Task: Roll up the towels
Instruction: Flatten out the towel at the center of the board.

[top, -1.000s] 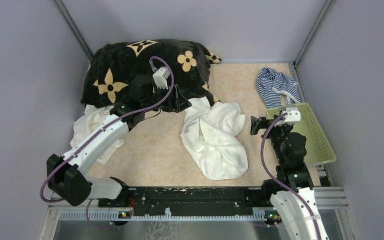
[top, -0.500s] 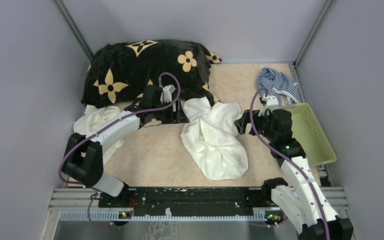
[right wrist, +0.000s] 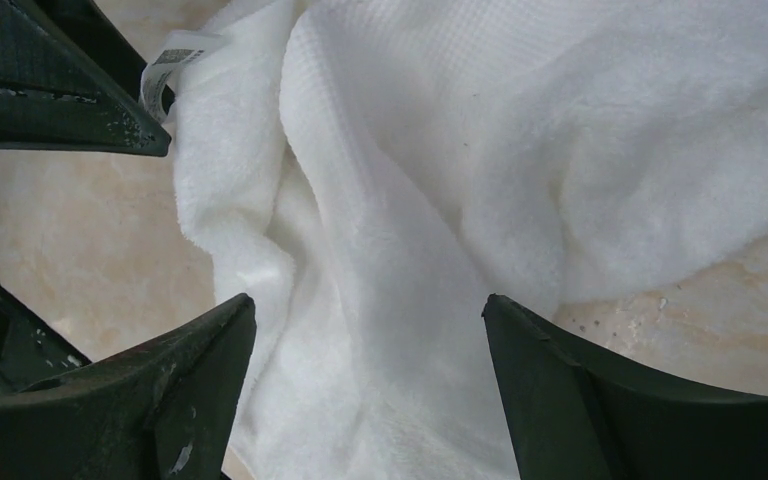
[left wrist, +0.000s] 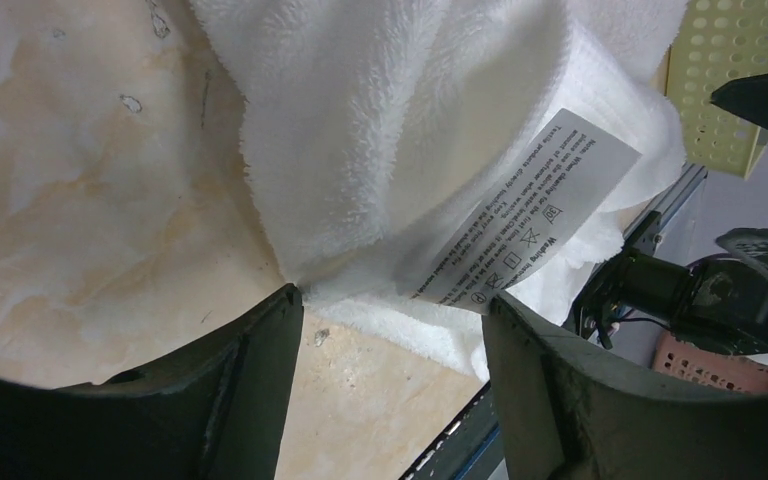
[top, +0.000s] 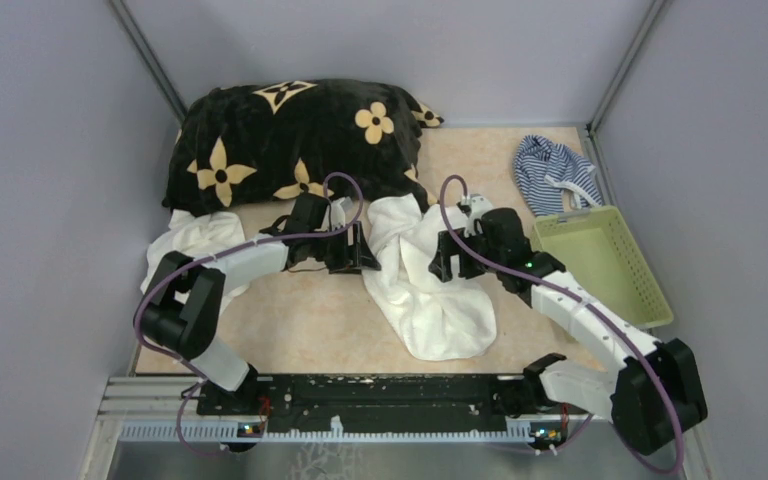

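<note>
Crumpled white terry towel (top: 430,280), care label showing, lies before the black flowered pillow (top: 290,135); my left gripper (top: 352,247) and right gripper (top: 443,262) both stand apart, empty.

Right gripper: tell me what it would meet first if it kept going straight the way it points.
The right gripper, fingers spread, would most likely meet the crumpled white towel first: terry cloth fills the gap ahead of it. How far off is unclear.

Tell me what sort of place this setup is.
Probably a lab test cell for laundry handling, not a home: plain grey partition walls box in a small table, with two robot arms on a metal rail and a crumpled white towel.
</note>
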Controlling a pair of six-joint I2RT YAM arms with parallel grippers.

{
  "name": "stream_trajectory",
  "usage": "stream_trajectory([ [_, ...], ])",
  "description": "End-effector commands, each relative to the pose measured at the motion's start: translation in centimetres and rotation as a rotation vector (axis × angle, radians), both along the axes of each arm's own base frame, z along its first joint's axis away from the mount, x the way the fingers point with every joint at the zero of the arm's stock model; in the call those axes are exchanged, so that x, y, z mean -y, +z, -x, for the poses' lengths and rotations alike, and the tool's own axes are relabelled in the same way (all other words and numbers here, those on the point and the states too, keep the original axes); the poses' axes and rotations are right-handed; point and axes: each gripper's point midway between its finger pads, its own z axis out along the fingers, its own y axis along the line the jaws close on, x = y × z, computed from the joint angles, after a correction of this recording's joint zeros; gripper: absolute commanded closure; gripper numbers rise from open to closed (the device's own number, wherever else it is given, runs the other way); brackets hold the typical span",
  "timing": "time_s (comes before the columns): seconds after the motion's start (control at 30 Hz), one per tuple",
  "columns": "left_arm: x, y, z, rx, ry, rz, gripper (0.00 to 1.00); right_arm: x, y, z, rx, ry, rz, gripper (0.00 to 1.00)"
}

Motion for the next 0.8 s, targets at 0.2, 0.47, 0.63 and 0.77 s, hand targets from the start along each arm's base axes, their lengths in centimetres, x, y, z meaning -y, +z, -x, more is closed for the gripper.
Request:
stream_trajectory([
  [0.2, 1.1, -1.6, 0.8, -0.038, -0.038, 0.054, 0.31, -4.0, -0.1, -3.2, 0.023, 0.013, 0.076, 0.16],
  [0.47, 1.4, -2.1, 0.6, -0.044, -0.043, 0.052, 0.53, -5.1, -2.7, -4.0, -0.018, 0.025, 0.195, 0.19],
  [0.63, 0.3, -1.2, -0.6, 0.008, -0.002, 0.006, 0.87, -3.1, -4.8, -4.7, -0.069, -0.051, 0.329, 0.39],
  [0.77, -2.6, 0.2, -2.1, 0.041, 0.105, -0.014, 1.0, -0.2, -3.4, -6.0, -0.059, -0.147, 0.353, 0.82],
])
